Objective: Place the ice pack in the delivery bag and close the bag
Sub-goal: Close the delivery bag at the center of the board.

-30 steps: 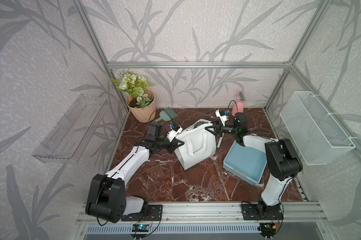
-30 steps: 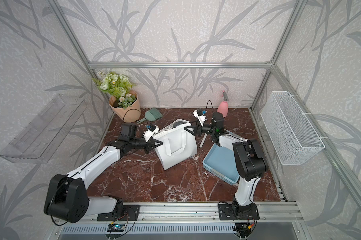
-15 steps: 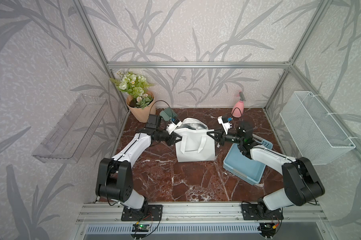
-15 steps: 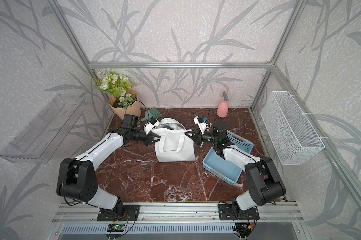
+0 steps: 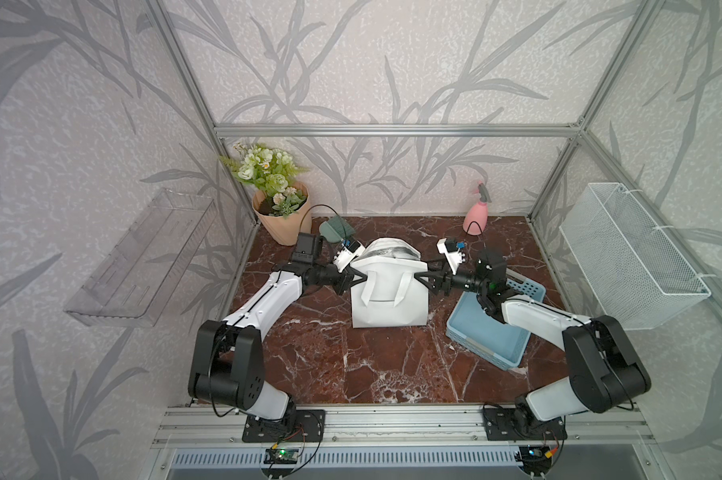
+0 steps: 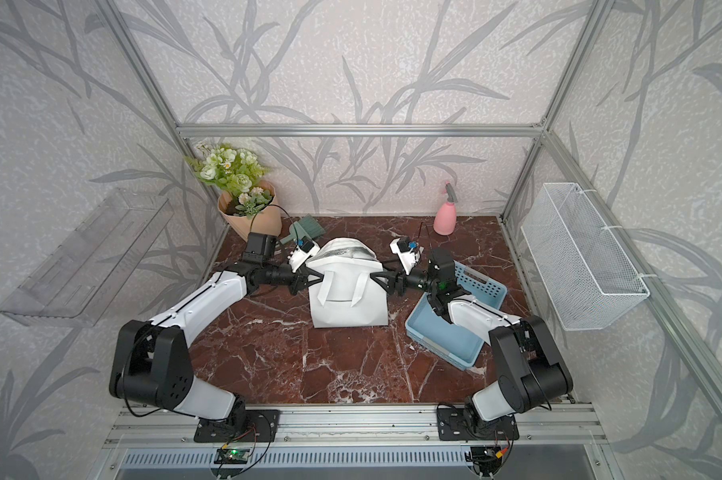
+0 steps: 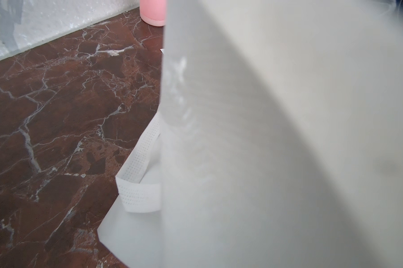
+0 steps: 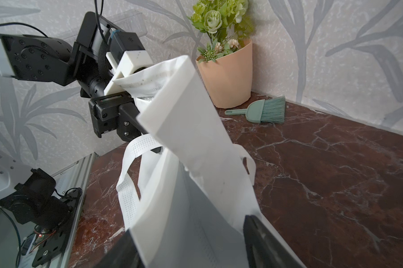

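a brown marble table [image 5: 351, 365] inside a metal-framed booth, seen from above. the delivery bag [image 5: 388, 299], a boxy white tote, stood upright midway between the table's left and right edges, nearer the back edge than the front. one white loop handle [image 5: 386, 286] hung down its front face. its mouth faced up, with silver foil lining [image 5: 386, 251] showing under the raised flap. what lay inside could not be made out.

the left arm [image 5: 268, 299] reached in from the left. the left jaws were pinched closed on the bag's upper left rim. the right arm [image 5: 538, 316] reached in from the right, passing over a shallow blue tray [image 5: 475, 345]. the right jaws stood wide apart, one on either side of the bag's upper right rim.

the tray sat near the right edge, just beside the bag, with only its pale blue floor showing. at the back left corner a peach pot [image 5: 284, 228] held green and white flowers [image 5: 268, 174], with a green hand brush [image 5: 334, 230] beside it. a pink spray bottle [image 5: 475, 216] stood at the back edge.
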`<state>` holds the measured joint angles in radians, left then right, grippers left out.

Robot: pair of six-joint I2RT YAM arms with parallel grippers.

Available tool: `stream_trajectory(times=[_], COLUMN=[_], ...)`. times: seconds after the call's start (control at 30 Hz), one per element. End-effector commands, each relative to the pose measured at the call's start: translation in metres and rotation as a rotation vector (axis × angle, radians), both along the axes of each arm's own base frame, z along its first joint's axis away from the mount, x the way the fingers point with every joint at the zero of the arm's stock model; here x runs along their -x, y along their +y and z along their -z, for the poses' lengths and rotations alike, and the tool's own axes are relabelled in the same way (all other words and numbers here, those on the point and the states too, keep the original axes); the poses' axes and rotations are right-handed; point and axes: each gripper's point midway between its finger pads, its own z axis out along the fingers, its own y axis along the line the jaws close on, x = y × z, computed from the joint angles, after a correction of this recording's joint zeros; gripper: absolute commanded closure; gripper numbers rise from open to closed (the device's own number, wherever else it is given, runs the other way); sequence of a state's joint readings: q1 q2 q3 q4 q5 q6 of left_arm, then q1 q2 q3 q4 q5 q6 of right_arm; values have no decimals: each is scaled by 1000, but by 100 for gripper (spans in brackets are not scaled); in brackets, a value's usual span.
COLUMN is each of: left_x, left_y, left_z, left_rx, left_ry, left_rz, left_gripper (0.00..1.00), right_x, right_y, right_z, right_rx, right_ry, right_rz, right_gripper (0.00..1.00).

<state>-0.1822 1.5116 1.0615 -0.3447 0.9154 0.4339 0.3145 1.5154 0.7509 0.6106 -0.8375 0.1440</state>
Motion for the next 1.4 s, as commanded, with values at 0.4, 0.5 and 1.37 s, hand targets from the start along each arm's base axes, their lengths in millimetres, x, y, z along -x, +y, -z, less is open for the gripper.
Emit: stream_trajectory(times=[0.4, 0.5, 1.37], left_x=[5, 6, -13], left_y=[-2, -3, 10], left_z=[-2, -2, -79], left_rx=[5, 6, 23], left_ry=[-5, 0, -201], left_rz=[12, 13, -128], left_gripper=[100, 100, 43], right_x=[-41, -43, -23], right_y=[1, 8, 18], right_z=[-15, -14, -31], right_rx=[-20, -49, -128], right_ry=[-111, -80, -51], right_rz=[-54, -114, -183], right_gripper=[10, 10, 69])
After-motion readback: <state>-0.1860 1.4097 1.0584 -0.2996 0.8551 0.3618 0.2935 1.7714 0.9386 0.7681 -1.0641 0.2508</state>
